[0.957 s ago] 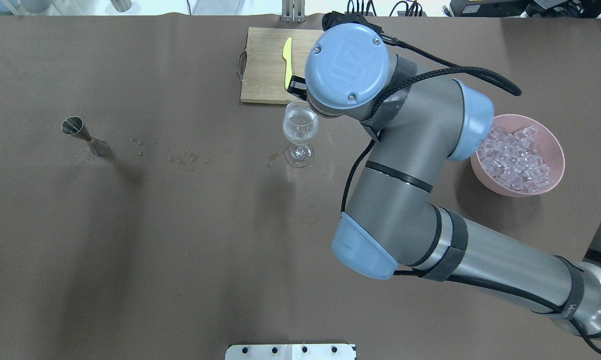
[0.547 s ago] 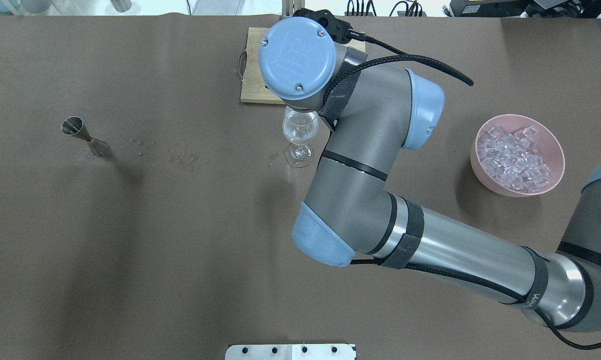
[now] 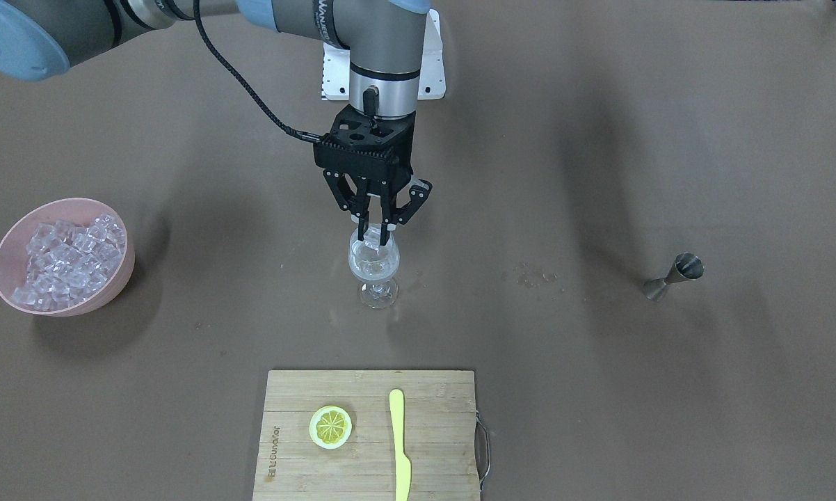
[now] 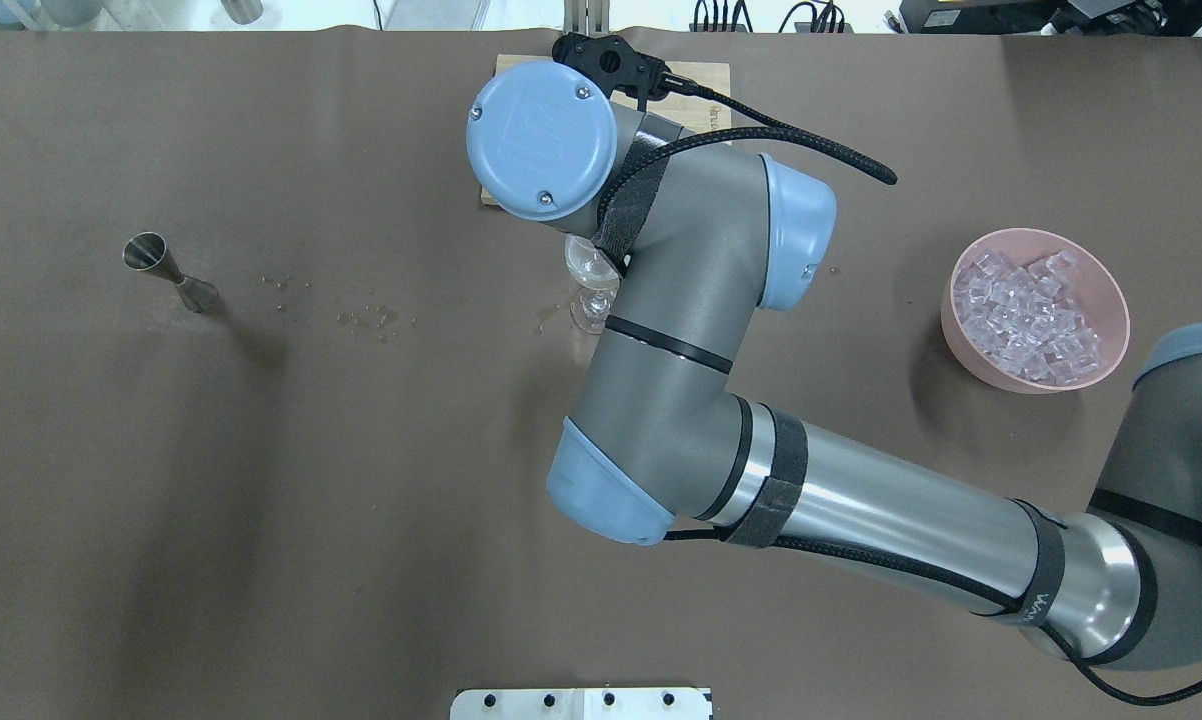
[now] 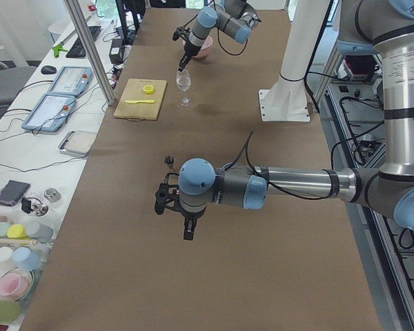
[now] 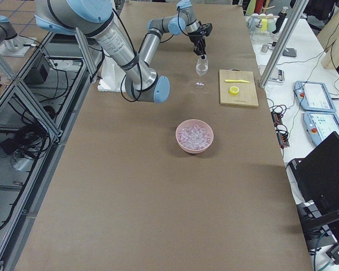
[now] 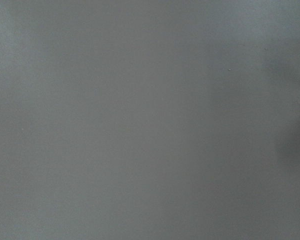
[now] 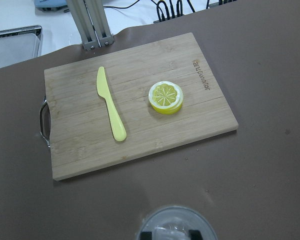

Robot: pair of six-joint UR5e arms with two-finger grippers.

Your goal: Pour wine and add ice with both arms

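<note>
The wine (image 3: 374,268) is a shallow pool of clear liquid in the bowl of the wine glass (image 3: 376,280), which stands upright on the brown table (image 3: 599,390) near the middle. So the pouring looks done. The steel jigger (image 3: 674,276) stands well apart on the robot's left, with a few drops (image 3: 533,277) on the table between it and the glass.

The icing seems to be under way. The right gripper (image 3: 373,232) slants down over the glass mouth, and its fingers look pinched on one ice cube (image 3: 371,239) right at the rim. The right wrist view shows two black fingertips (image 8: 194,233) inside the rim. I see no other cube clearly in the glass.

The rest of the ice (image 3: 67,259) is heaped in the pink bowl (image 3: 129,267), well off to the robot's right. Letting this cube go is probably next, and perhaps more fetching.

The left gripper (image 5: 186,231) hovers over bare table far from the glass. Its fingers are apart.
</note>
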